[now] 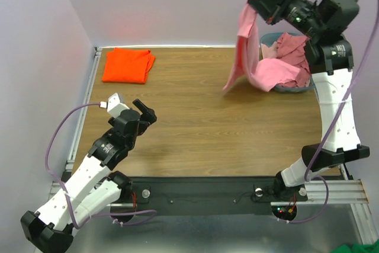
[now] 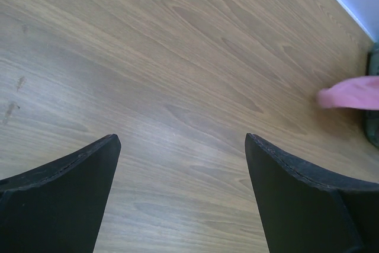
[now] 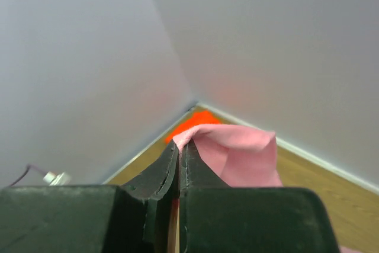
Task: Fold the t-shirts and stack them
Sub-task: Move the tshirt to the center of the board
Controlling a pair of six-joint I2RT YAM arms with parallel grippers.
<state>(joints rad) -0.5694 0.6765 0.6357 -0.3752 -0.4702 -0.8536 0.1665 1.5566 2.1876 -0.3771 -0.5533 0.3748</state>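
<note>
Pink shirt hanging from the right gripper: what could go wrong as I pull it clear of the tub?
The pink shirt trails into the tub among the dusty rose shirts; pulling may drag one out or tip the tub.
The right gripper seems to pinch only a fabric edge, so it may slip.
The left gripper is open and far off, so the shirt may land bunched.

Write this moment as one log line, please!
right gripper: shut on pink t-shirt, lifted beside tub | left gripper: open, empty | orange t-shirt: folded, far left
</note>
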